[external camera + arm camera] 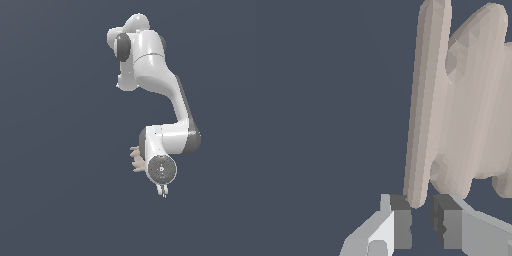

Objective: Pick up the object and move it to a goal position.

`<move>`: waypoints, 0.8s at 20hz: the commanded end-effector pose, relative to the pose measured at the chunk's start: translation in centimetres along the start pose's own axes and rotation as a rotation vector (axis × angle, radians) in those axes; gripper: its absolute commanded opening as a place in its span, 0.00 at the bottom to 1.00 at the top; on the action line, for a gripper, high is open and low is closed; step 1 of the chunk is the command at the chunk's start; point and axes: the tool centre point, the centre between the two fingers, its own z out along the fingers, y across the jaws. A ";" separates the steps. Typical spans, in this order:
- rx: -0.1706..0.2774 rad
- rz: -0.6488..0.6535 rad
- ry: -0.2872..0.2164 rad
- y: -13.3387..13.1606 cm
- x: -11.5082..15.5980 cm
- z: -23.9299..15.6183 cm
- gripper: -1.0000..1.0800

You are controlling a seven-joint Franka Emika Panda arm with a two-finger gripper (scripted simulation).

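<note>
Two grey fingers (401,227) of the pincer (421,225) sit closest to the wrist camera, blocky and faceted, one with a white face and both with darker grey pads. They stand a little apart, and the rim of one disc of the object (456,110) reaches down to their tips, at the gap between them; the pads show no contact with it, so the pincer is slightly spread and pinching nothing that I can see.

One object is in view. It is pale beige-pink, matt, with a coarse faceted surface, and shaped like a stack of discs: the wrist view shows one thin, tall rib, a thicker one beside it, and the edge of a third cut off by the frame, with narrower waists between them.

From the exterior view there is one arm (160,95), glossy white with dark grey joint bands, made of rounded tubular links. Its round end cap (162,170) is grey with small coloured dots. The object (136,159) pokes out at about 9 o'clock from that cap, just beside the link, showing several ribbed edges. The pincer (162,192) hangs at 6 o'clock below the cap, tiny and white.

Everything sits against a plain, flat slate-blue backdrop
</note>
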 end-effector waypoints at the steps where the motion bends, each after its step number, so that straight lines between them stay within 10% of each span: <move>1: 0.000 0.000 0.000 0.0 0.0 0.0 0.00; 16: -0.001 0.000 -0.002 2.4 6.7 -1.8 0.00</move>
